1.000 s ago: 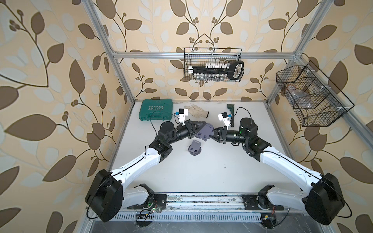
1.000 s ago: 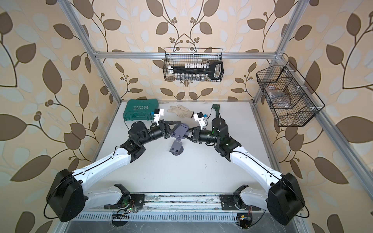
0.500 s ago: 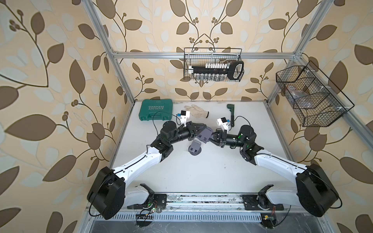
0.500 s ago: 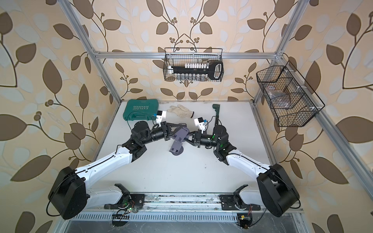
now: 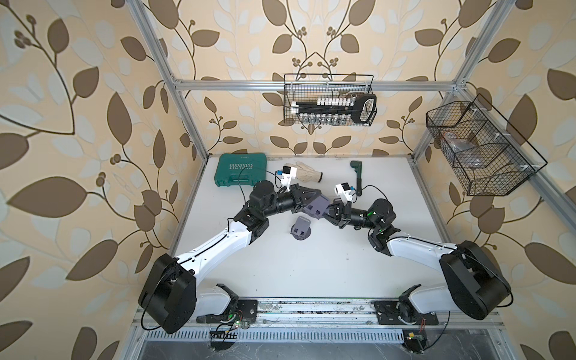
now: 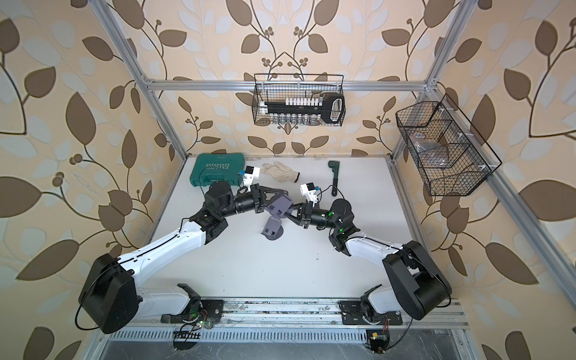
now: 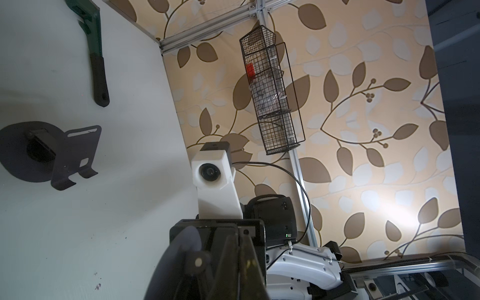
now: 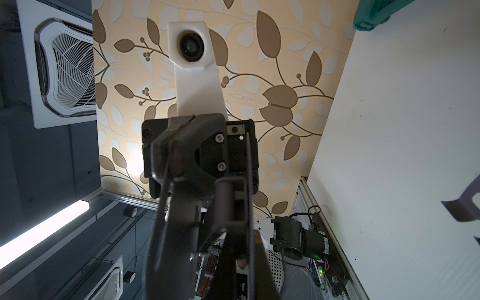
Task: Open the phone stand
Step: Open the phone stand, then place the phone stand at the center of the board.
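A grey-purple phone stand (image 5: pixel 317 207) (image 6: pixel 280 208) hangs above the table's middle, held from both sides. My left gripper (image 5: pixel 307 204) (image 6: pixel 271 206) is shut on its left part. My right gripper (image 5: pixel 328 212) (image 6: pixel 290 212) is shut on its right part. In the left wrist view the fingers (image 7: pixel 240 237) are pressed together, with the stand's round base (image 7: pixel 178 262) blurred beside them. In the right wrist view the jaws (image 8: pixel 249 241) pinch a thin plate edge, and the stand's hinge bar (image 8: pixel 228 197) sits just ahead.
A second grey stand (image 5: pixel 300 229) (image 6: pixel 272 230) (image 7: pixel 52 153) stands opened on the table under the held one. At the back lie a green tool case (image 5: pixel 241 170), a work glove (image 5: pixel 307 174) and a dark wrench (image 5: pixel 357 176) (image 7: pixel 96 59). Wire baskets (image 5: pixel 328 99) (image 5: pixel 480 149) hang on the walls.
The right arm's rear links have swung in and back, folding the arm tighter. Both grippers keep their hold, and the held stand has barely shifted.
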`<control>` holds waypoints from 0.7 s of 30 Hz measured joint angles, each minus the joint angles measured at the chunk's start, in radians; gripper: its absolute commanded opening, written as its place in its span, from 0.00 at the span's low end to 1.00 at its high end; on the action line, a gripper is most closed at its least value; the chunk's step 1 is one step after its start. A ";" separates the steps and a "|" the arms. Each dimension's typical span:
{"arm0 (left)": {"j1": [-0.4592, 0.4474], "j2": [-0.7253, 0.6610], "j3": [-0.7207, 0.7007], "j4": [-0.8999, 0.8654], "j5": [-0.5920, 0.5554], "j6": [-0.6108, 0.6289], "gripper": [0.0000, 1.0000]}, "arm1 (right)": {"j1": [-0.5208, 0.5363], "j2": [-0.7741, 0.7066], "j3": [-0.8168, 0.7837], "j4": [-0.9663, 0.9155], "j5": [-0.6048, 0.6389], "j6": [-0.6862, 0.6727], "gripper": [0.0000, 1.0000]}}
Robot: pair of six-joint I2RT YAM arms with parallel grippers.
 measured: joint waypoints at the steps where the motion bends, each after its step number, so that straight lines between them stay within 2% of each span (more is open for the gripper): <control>1: 0.000 0.001 0.000 0.000 -0.001 0.004 0.00 | -0.001 0.006 -0.001 0.005 -0.001 0.005 0.00; 6: 0.000 0.001 -0.003 0.030 -0.002 0.042 0.00 | -0.001 0.055 -0.016 0.110 -0.010 0.063 0.00; 13: 0.000 0.010 -0.085 0.192 -0.027 0.148 0.00 | 0.000 0.135 -0.030 0.229 -0.027 0.140 0.00; 21: -0.005 0.090 -0.085 0.378 -0.001 0.209 0.00 | -0.020 0.112 -0.056 0.232 -0.006 0.175 0.00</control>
